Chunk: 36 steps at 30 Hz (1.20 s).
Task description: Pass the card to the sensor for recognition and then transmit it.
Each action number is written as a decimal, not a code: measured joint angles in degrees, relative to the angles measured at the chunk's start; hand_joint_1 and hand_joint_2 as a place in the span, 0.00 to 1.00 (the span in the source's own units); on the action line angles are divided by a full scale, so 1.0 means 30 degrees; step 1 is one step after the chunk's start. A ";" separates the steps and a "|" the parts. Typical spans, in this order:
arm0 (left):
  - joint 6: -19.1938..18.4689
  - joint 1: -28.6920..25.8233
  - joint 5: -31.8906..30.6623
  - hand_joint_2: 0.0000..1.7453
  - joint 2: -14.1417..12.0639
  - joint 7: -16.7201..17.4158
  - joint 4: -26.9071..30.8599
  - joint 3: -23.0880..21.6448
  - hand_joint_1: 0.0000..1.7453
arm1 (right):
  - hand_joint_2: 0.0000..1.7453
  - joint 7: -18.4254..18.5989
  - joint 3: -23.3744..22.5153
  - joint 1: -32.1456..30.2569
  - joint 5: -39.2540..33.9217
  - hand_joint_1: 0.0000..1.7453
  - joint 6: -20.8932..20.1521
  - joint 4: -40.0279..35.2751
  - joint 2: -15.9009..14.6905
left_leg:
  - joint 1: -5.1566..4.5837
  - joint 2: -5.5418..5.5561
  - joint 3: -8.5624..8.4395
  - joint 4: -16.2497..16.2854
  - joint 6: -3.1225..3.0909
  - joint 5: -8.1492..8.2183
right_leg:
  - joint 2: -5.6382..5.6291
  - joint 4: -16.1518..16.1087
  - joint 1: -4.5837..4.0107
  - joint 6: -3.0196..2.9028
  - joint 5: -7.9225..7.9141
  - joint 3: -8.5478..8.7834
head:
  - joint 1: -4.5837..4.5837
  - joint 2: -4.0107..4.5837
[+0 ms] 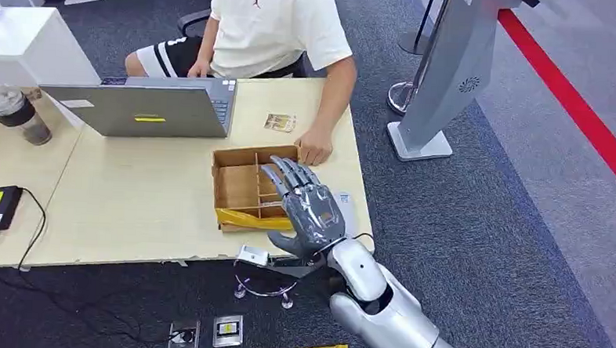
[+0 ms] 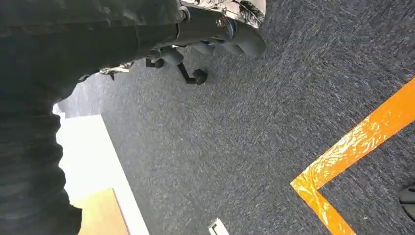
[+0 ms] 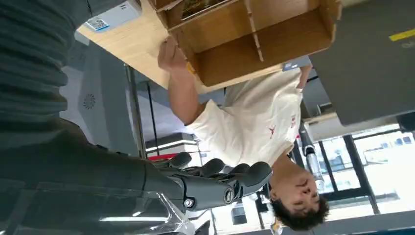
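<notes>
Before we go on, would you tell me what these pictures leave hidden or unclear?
- Cardboard box, head view: the right robot hand covers its near right compartments, so their contents are hidden.
- Card on the table, head view: too small to read its print.
- Left robot hand, left wrist view: cut off by the edge, so whether it holds anything is unclear.
- Sensor: I cannot identify one with certainty.

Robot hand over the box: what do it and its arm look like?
The right robot hand has a grey-blue metallic back and slim light grey segmented fingers. Its arm is glossy silver with rounded shells and dark gaps at the joints. The right wrist view shows a grey ribbed cover.
</notes>
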<state>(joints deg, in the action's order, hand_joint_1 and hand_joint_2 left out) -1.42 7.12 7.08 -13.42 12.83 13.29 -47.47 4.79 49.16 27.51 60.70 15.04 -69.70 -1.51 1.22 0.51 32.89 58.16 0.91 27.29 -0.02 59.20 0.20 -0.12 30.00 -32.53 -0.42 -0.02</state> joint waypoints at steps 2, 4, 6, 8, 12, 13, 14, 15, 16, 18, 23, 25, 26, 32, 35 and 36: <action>-0.0007 0.0004 -0.0072 1.00 0.0000 -0.0073 0.0000 -0.0015 0.00 | 1.00 0.0204 -0.0014 0.0128 0.0000 0.00 -0.0123 0.0290 0.0000 | 0.0000 0.0000 0.0000 0.0000 0.0000 0.0000 | -0.0001 0.0000 0.0000 0.0000 0.0000 -0.0001 | 0.0000 0.0000; -0.0037 0.0004 -0.0102 1.00 0.0000 -0.0109 0.0000 -0.0036 0.00 | 1.00 0.0320 -0.0066 0.0213 0.0000 0.00 -0.0343 0.0532 0.0000 | 0.0000 0.0000 0.0002 0.0000 0.0000 0.0001 | 0.0000 0.0000 0.0000 0.0000 0.0000 -0.0003 | 0.0000 0.0000; -0.0117 0.0006 -0.0102 1.00 0.0000 -0.0109 0.0000 -0.0051 0.00 | 1.00 0.0349 -0.0073 0.0355 0.0007 0.00 -0.0525 0.0787 0.0000 | 0.0000 0.0000 0.0002 0.0000 0.0000 0.0001 | 0.0000 0.0001 0.0000 0.0000 0.0000 -0.0005 | 0.0007 0.0000; -0.0146 0.0018 -0.0088 1.00 0.0000 -0.0116 0.0000 -0.0051 0.00 | 1.00 0.0415 -0.0080 0.0498 0.0087 0.00 -0.0830 0.1084 0.0015 | 0.0000 0.0000 0.0002 0.0000 0.0000 0.0001 | 0.0000 0.0001 0.0000 0.0000 0.0000 -0.0003 | 0.0000 0.0000; -0.0182 0.0038 -0.0080 1.00 0.0000 -0.0116 0.0000 -0.0058 0.00 | 1.00 0.0488 -0.0080 0.0791 0.0262 0.00 -0.1304 0.1603 0.0204 | 0.0000 0.0000 0.0002 0.0000 0.0000 0.0001 | 0.0001 0.0002 -0.0001 0.0000 0.0000 -0.0003 | 0.0007 0.0000; -0.0182 0.0047 -0.0080 1.00 0.0007 -0.0116 0.0000 -0.0058 0.00 | 1.00 0.0502 -0.0080 0.0893 0.0314 0.00 -0.1399 0.1727 0.0262 | 0.0000 0.0000 0.0002 0.0000 0.0000 0.0000 | 0.0000 0.0002 -0.0001 0.0000 0.0000 -0.0003 | 0.0000 0.0000; -0.0182 0.0056 -0.0080 1.00 0.0007 -0.0116 0.0000 -0.0058 0.00 | 1.00 0.0517 -0.0073 0.0990 0.0357 0.00 -0.1478 0.1849 0.0306 | 0.0000 0.0000 0.0002 0.0000 0.0000 0.0000 | 0.0000 0.0002 -0.0001 0.0000 0.0000 -0.0001 | 0.0000 0.0000; -0.0182 0.0057 -0.0080 1.00 0.0007 -0.0116 0.0000 -0.0058 0.00 | 1.00 0.0524 -0.0073 0.1101 0.0379 0.00 -0.1595 0.2009 0.0379 | 0.0000 0.0000 0.0001 0.0000 0.0000 0.0000 | 0.0000 0.0003 -0.0001 0.0000 0.0000 -0.0001 | 0.0000 0.0000; -0.0182 0.0057 -0.0080 1.00 0.0007 -0.0116 0.0000 -0.0066 0.00 | 1.00 0.0532 -0.0073 0.1199 0.0444 0.00 -0.1704 0.2184 0.0473 | 0.0000 0.0000 0.0002 0.0000 0.0000 0.0000 | 0.0000 0.0003 -0.0001 0.0000 0.0000 -0.0001 | 0.0000 0.0000; -0.0182 0.0061 -0.0080 1.00 0.0007 -0.0116 0.0000 -0.0066 0.00 | 1.00 0.0590 -0.0051 0.1316 0.0612 0.00 -0.1865 0.2470 0.0649 | 0.0000 0.0000 0.0002 0.0000 0.0000 0.0000 | 0.0000 0.0003 -0.0001 0.0000 0.0000 -0.0001 | 0.0000 0.0000; -0.0197 0.0089 -0.0116 1.00 0.0007 -0.0116 -0.0007 -0.0066 0.00 | 1.00 0.0597 0.0051 0.1488 0.0860 0.00 -0.2040 0.3408 0.1194 | 0.0000 0.0000 0.0004 0.0000 0.0000 0.0000 | 0.0000 0.0003 -0.0001 -0.0001 0.0001 -0.0002 | 0.0000 0.0000; -0.0197 0.0090 -0.0167 1.00 0.0007 -0.0116 -0.0007 -0.0066 0.00 | 1.00 0.0597 0.0066 0.1516 0.0904 0.00 -0.2047 0.3781 0.1407 | 0.0000 0.0000 0.0005 0.0000 0.0000 0.0001 | 0.0001 0.0003 -0.0001 -0.0001 0.0001 -0.0002 | 0.0000 0.0000; -0.0197 0.0090 -0.0182 1.00 0.0007 -0.0116 0.0000 -0.0066 0.00 | 1.00 0.0590 0.0080 0.1537 0.0918 0.00 -0.2040 0.4029 0.1545 | 0.0000 0.0000 0.0005 0.0000 0.0000 0.0001 | 0.0000 0.0003 -0.0001 -0.0001 0.0001 -0.0002 | 0.0000 0.0000; -0.0146 0.0102 -0.0357 1.00 0.0007 -0.0182 0.0000 -0.0066 0.00 | 1.00 0.0575 0.0313 0.1756 0.1202 0.00 -0.2040 0.5180 0.2106 | 0.0000 0.0000 0.0003 0.0000 0.0000 0.0000 | 0.0000 0.0003 -0.0001 0.0000 0.0000 -0.0002 | 0.0000 0.0000; -0.0146 0.0099 -0.0364 1.00 0.0008 -0.0197 0.0000 -0.0073 0.00 | 1.00 0.0575 0.0364 0.1853 0.1202 0.00 -0.2040 0.5703 0.2302 | 0.0000 0.0001 0.0003 0.0000 0.0000 0.0000 | 0.0001 0.0003 -0.0001 0.0000 0.0000 0.0000 | 0.0000 0.0000; -0.0146 0.0100 -0.0371 1.00 0.0007 -0.0203 -0.0001 -0.0073 0.00 | 1.00 0.0575 0.0386 0.1881 0.1209 0.00 -0.2040 0.5848 0.2345 | 0.0000 0.0001 0.0004 0.0000 0.0000 0.0000 | 0.0001 0.0004 -0.0001 0.0000 0.0000 0.0000 | 0.0000 0.0000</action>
<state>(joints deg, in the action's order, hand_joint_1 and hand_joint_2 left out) -1.86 7.42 5.97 -13.40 12.22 13.29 -47.69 6.51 50.31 33.15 64.32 8.92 -52.16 5.53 1.22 0.51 32.90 58.16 0.91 27.29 -0.02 59.21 0.19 -0.12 30.00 -32.53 -0.42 -0.02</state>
